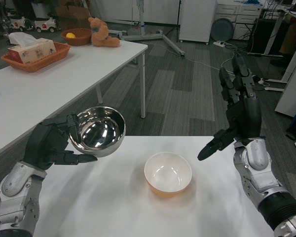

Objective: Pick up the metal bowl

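A shiny metal bowl hangs tilted above the left part of the white table, its opening turned toward me. My left hand grips it from the left, fingers wrapped over the rim and under the base. My right hand is raised above the table's right side, fingers spread upward and thumb pointing left, holding nothing.
A white bowl with an orange outside sits at the middle of the table. Behind on the left stands a second table with an orange tray of tissues, a brown bowl and a plush bear.
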You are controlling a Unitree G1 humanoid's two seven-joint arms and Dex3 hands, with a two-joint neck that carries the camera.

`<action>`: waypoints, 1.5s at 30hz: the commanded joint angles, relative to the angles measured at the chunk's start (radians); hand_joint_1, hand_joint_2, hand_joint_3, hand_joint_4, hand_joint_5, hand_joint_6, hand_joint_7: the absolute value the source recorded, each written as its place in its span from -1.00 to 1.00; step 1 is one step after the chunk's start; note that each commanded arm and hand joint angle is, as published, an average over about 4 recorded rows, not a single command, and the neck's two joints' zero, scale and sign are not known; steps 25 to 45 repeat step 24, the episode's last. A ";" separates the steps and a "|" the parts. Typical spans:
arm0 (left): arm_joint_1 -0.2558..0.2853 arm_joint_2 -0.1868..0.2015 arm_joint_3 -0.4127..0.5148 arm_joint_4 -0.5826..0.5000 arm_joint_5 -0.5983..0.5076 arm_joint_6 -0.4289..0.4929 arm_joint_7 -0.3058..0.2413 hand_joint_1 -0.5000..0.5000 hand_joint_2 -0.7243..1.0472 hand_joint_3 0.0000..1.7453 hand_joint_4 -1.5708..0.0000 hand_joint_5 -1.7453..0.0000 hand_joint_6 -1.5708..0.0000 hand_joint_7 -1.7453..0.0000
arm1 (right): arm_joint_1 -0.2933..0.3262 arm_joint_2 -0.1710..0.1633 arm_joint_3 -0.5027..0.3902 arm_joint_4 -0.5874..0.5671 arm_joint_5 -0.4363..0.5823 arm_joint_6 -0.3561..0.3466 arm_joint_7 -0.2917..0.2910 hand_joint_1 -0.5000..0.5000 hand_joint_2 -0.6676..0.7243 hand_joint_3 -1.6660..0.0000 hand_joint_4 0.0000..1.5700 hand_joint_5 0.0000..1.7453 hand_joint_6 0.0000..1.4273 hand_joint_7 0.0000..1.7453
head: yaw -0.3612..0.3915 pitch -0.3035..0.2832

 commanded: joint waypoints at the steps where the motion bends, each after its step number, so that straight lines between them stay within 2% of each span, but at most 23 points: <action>1: -0.041 0.006 -0.020 0.043 0.001 0.000 0.003 -0.03 0.90 -0.70 0.14 -0.88 -0.43 -0.68 | 0.028 0.017 -0.043 -0.036 -0.016 -0.007 -0.004 -0.92 0.91 1.00 -1.00 -1.00 -1.00 -1.00 | -0.010 0.019; 11: -0.059 0.014 -0.033 0.057 -0.002 -0.003 0.003 -0.07 0.90 -0.70 0.14 -0.88 -0.46 -0.68 | 0.047 0.027 -0.063 -0.051 -0.031 -0.006 -0.005 -0.92 0.91 1.00 -1.00 -1.00 -1.00 -1.00 | 0.012 0.045; 45: -0.044 0.016 -0.035 0.049 -0.013 -0.004 0.003 -0.07 0.90 -0.70 0.10 -0.88 -0.47 -0.68 | 0.060 0.032 -0.061 -0.072 -0.033 -0.004 -0.006 -0.92 0.91 1.00 -1.00 -1.00 -1.00 -1.00 | 0.028 0.040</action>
